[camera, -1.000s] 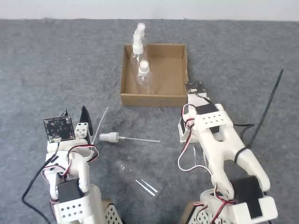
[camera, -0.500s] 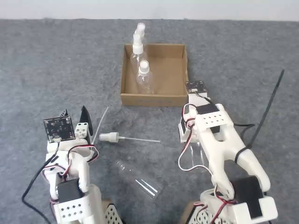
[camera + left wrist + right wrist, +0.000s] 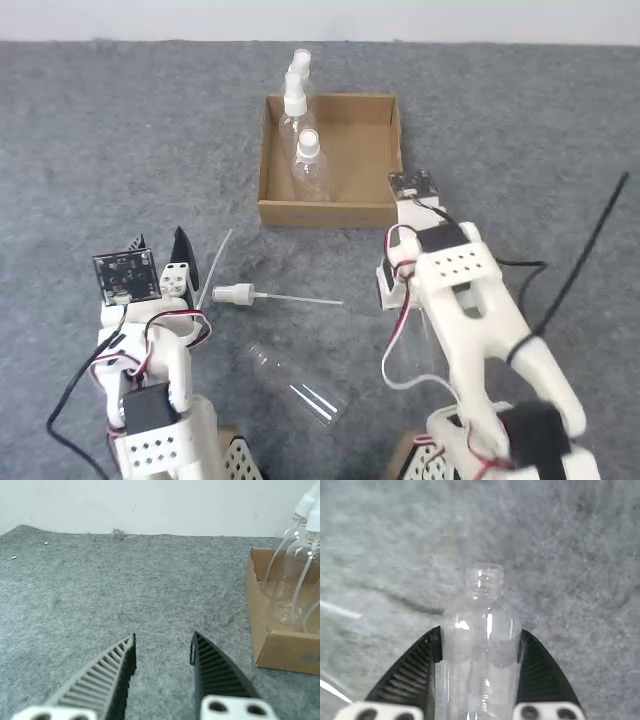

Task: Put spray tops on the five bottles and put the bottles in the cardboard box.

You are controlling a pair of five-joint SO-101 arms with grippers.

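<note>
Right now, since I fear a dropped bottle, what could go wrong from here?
The right claw grips a smooth, topless bottle; it might slip or get boxed uncapped. The spray top lies flat with its thin tube out, possibly awkward for the open left claw to grasp. The other bottle lies on its side and could roll if nudged.

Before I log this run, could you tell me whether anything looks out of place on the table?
One clear bottle lies tipped on its side on the mat, uncapped, with a loose spray top lying nearby. The right gripper grips a second bottle that also lacks a top.
</note>
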